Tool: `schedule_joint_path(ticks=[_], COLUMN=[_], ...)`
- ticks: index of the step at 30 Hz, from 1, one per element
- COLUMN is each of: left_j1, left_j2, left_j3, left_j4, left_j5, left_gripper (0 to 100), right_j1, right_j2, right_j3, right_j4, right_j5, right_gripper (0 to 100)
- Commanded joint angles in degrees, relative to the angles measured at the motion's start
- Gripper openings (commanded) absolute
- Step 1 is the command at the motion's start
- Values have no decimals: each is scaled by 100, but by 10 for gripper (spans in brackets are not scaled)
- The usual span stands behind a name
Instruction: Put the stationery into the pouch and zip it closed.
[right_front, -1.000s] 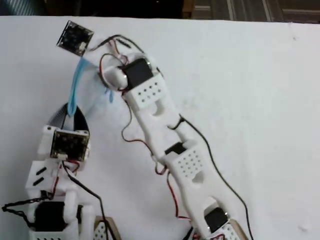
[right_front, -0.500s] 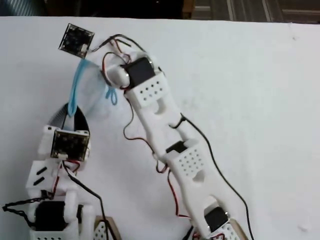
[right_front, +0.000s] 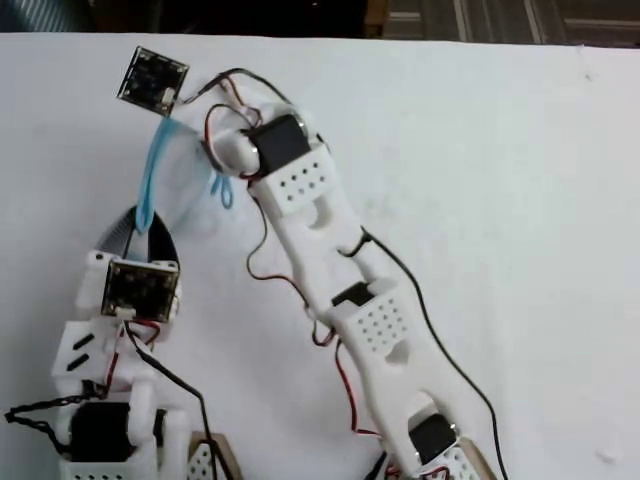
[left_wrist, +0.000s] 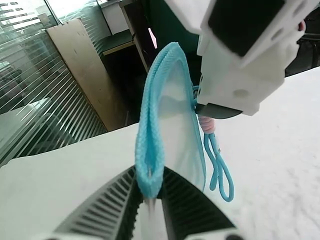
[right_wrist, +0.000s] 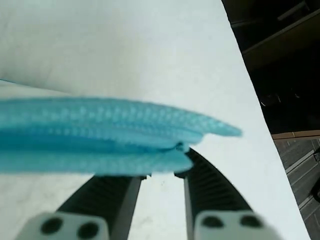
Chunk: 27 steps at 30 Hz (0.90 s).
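1. Your left gripper (left_wrist: 149, 192) is closed down narrow on the near end of the blue zipper band (left_wrist: 150, 125). The band's tip sits pinched between its two ribbed dark jaws.
2. The pouch (left_wrist: 176, 112) is translucent, with that blue band along its upper edge. It stands on edge and stretches from your left gripper across to your right gripper (right_wrist: 164, 165), over the left part of the table (right_front: 500, 150).
3. In the right wrist view the far end of the band lies straight across your right gripper's tip. You cannot tell from any view whether that gripper has hold of it.
4. In that same view the two halves of the band lie tight together, with a small split at the very end.
5. A blue cord loop (left_wrist: 220, 170) hangs from the pouch's far end, just beside the right arm's white housing.
6. Mind the edges. In the high view the table's far edge runs just beyond the right arm's camera board (right_front: 151, 78), with dark floor past it. In the right wrist view that edge passes near the band's end.
7. For room to move, the white tabletop runs on broadly along the right arm's outer side, up to the far edge. Between your two arms there is a narrow wedge of table, and red and black wires (right_front: 265, 270) hang along the right arm there.
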Motion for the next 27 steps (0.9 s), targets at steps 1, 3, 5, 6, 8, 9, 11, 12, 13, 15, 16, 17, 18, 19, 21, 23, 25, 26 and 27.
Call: schedule_joint_path(ticks=[1, 3, 5, 6, 8, 9, 11, 12, 13, 15, 16, 17, 18, 19, 21, 23, 25, 26, 27], left_j1=[40, 40, 40, 40, 40, 40, 31, 31, 31, 40, 48, 48, 48, 48, 48, 48, 48, 48, 48], left_j2=[-13, -13, -13, -13, -13, -13, -13, -13, -13, -13, -13, -13, 4, 4, 4, 4, 4, 4, 4], left_j3=[-35, -35, -35, -35, -35, -44, -70, -70, -70, -70, -70, -70, -70, -62, -62, -70, -70, -70, -70], left_j4=[18, 18, 18, 18, 18, 18, 18, 18, 18, 79, 149, 193, 246, 299, 334, 334, 325, 325, 325], left_j5=[26, 26, 26, 26, 26, 26, 26, 26, 18, 0, 0, 0, 0, 0, 0, 0, 0, 0, 0], left_gripper=[24, 24, 24, 24, 24, 24, 24, 24, 24, 24, 24, 24, 24, 24, 24, 24, 24, 24, 24], right_j1=[13, -4, -48, -57, -127, -145, -171, -180, -180, -163, -163, -163, -171, -171, -189, -233, -242, -268, -286], right_j2=[-48, -75, -92, -127, -154, -180, -207, -224, -259, -365, -426, -497, -576, -646, -787, -901, -989, -1042, -1112], right_j3=[-88, -88, -97, -123, -237, -264, -281, -290, -290, -325, -369, -431, -492, -536, -563, -563, -580, -580, -580], right_j4=[-101, -101, -92, -75, -57, -48, 31, 92, 154, 233, 251, 303, 338, 347, 347, 338, 312, 303, 321], right_j5=[9, 0, 0, 0, 0, 0, 9, 9, 0, 0, 0, -26, -149, -281, -484, -651, -844, -897, -905], right_gripper=[46, 19, 20, 19, 19, 19, 19, 19, 19, 19, 19, 19, 19, 19, 19, 19, 19, 19, 19])
